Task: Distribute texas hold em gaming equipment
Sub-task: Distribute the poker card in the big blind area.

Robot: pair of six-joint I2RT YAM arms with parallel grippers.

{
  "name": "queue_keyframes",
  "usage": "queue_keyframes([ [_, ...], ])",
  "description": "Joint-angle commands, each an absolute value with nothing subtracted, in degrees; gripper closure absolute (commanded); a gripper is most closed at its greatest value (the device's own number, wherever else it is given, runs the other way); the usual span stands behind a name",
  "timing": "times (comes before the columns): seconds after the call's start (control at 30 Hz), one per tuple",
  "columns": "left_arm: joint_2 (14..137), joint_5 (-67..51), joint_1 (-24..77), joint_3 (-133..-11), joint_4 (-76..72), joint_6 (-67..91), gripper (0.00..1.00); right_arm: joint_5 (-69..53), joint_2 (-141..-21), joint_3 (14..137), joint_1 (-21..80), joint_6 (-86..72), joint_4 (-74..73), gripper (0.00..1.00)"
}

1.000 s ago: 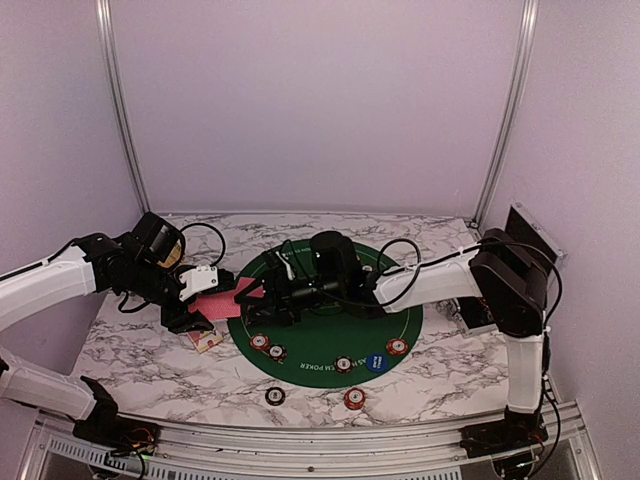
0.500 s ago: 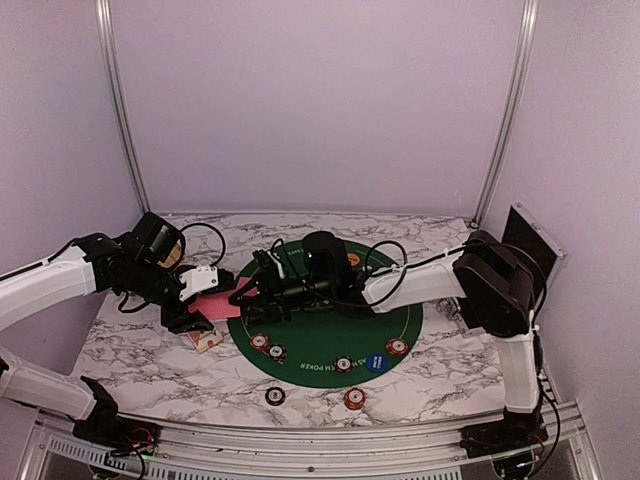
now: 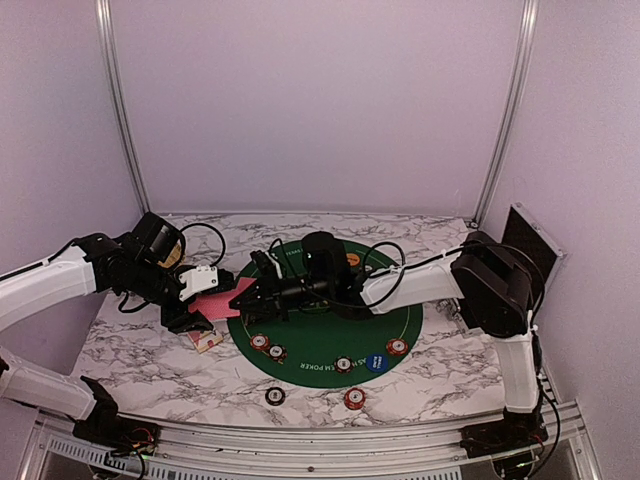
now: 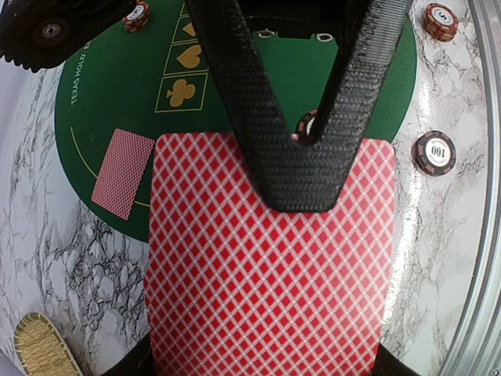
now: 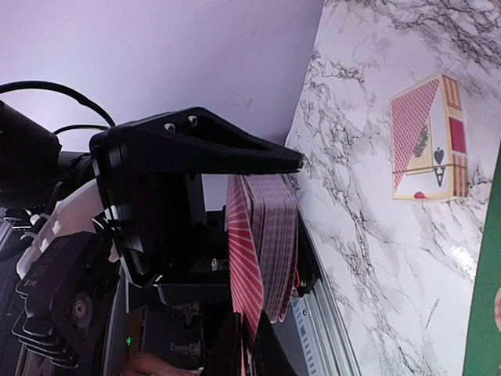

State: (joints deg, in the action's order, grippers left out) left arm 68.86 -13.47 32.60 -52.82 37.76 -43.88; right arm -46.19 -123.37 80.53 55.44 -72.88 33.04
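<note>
**Top view:** A marble bench (image 3: 150, 370) carries a round green mat (image 3: 330, 325). At the mat's left edge the left tool (image 3: 205, 303) holds a pink-backed deck (image 3: 222, 303). The right tool (image 3: 248, 297) reaches across the mat to meet it. Chips (image 3: 259, 341) and a blue button (image 3: 376, 363) lie along the mat's near rim. The word "POKER" reads on that rim.

**Left wrist view:** The right tool's two black fingers meet in a V at the edge of the deck, whose red diamond back fills the view. One dealt card (image 4: 123, 173) lies face down on the mat. The mat shows "TEXAS HOLD E" and gold suit symbols. A dark chip on the marble reads "100".

**Right wrist view:** The deck appears edge-on. The right tool (image 5: 245, 348) has its fingers pressed close together on the lower edge of the outermost card (image 5: 243, 298). A card box (image 5: 429, 137) showing a spade lies on the marble, with no wording legible.

**Risk:** Pulling now could drag several cards at once if neighbouring cards cling to it. It could also tug the whole deck out of the left tool's pinch, scattering cards over the bench.
</note>
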Motion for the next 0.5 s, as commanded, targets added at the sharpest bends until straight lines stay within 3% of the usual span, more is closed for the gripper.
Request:
queue_keyframes([
  [0.0, 68.85, -13.21, 32.43, -52.3, 37.65, -43.59, 0.83, -47.11, -121.05, 80.08, 55.1, -73.58, 35.69, 0.95],
  [0.47, 68.79, -12.58, 32.43, -51.94, 37.68, -43.77, 0.83, -48.82, -112.84, 69.57, 46.79, -69.32, 32.58, 0.99],
])
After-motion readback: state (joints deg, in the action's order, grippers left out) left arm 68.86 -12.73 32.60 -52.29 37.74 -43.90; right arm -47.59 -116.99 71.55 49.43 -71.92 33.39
